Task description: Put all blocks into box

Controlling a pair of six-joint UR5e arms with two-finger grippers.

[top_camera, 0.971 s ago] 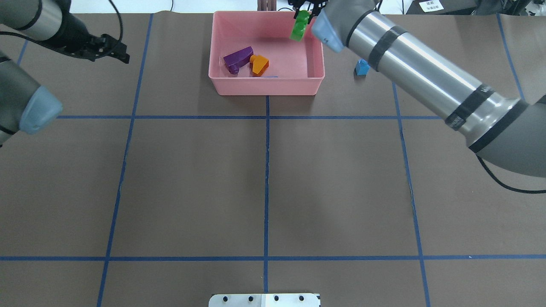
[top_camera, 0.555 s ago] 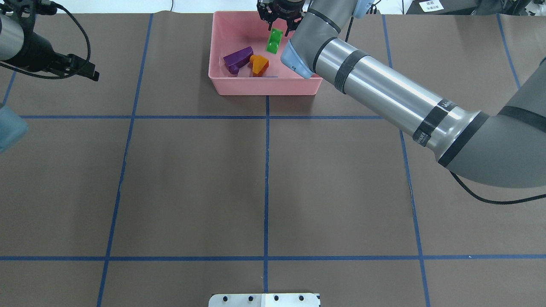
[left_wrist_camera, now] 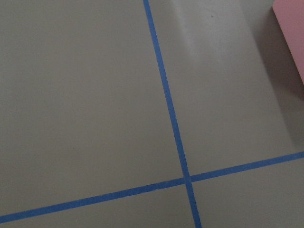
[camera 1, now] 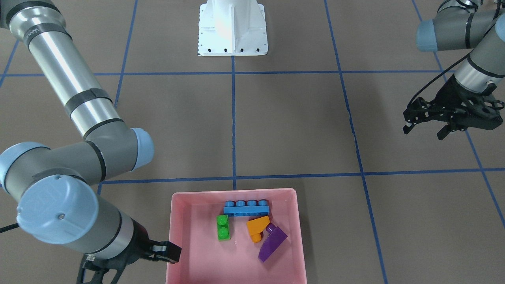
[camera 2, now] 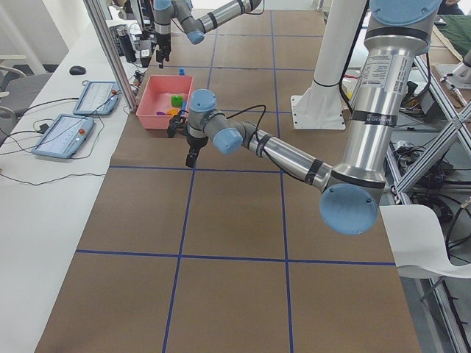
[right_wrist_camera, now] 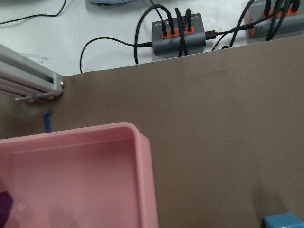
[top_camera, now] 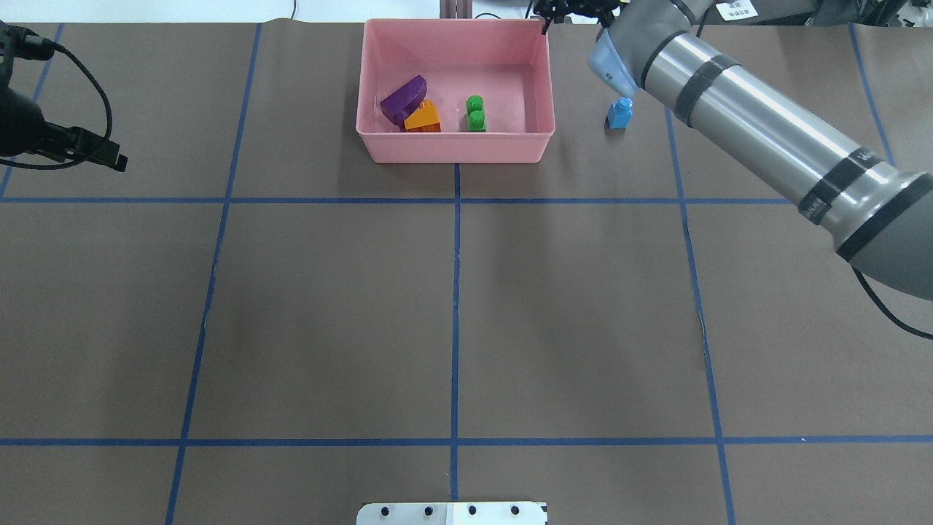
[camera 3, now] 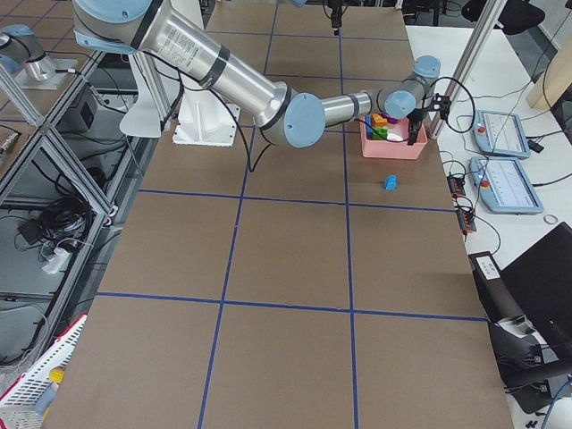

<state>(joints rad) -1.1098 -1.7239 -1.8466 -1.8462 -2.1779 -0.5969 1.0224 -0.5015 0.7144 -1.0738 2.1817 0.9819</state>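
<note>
At the far edge of the worktop [camera 1: 296, 130], opposite the robot base [camera 1: 232, 27], sits the box [camera 1: 193, 252]. Inside it, the four-stud block [camera 1: 247, 208] lies along the wall nearest the robot. Beyond that block, the two-stud block [camera 1: 223, 227] stands to the robot's right. The nearer sloped block [camera 1: 257, 227] lies to its left, touching the farther sloped block [camera 1: 273, 242]. Outside the box, the one-stud block [top_camera: 619, 114] stands on the worktop near the right wall. The right gripper [top_camera: 574, 9] hangs past the box's far right corner, and the left gripper [camera 1: 423, 133] is well off to the left.

2 silver-grey arms [camera 1: 75, 83], pale-blue joint caps [camera 1: 57, 209], black bands [camera 1: 86, 96], white base [camera 1: 232, 27]
</note>
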